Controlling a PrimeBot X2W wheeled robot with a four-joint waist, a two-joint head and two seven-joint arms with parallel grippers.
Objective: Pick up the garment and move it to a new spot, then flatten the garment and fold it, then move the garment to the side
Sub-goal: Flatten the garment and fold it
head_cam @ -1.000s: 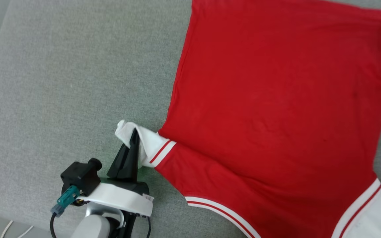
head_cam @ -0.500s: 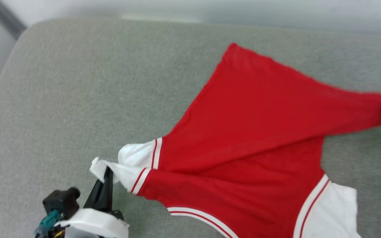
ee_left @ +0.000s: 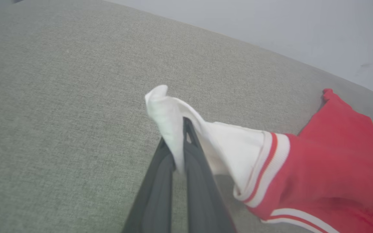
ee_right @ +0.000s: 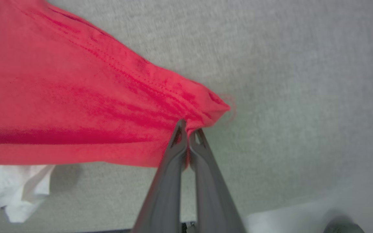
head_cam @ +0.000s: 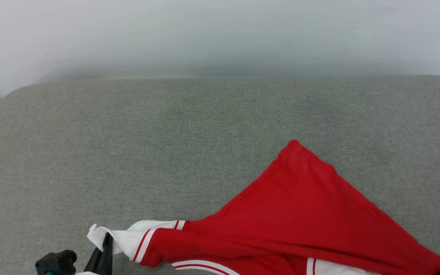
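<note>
Lower left of the head view, left gripper stays pinched on the white sleeve of the garment; right gripper is pressed together on a red hem corner. A second ago the red body lay spread flat. Now it's pulled into a slack triangle at lower right, far tip over the grey cushion — and the camera has tipped up to the pale wall. Reads as a fold under way, so flattening is already done.
</note>
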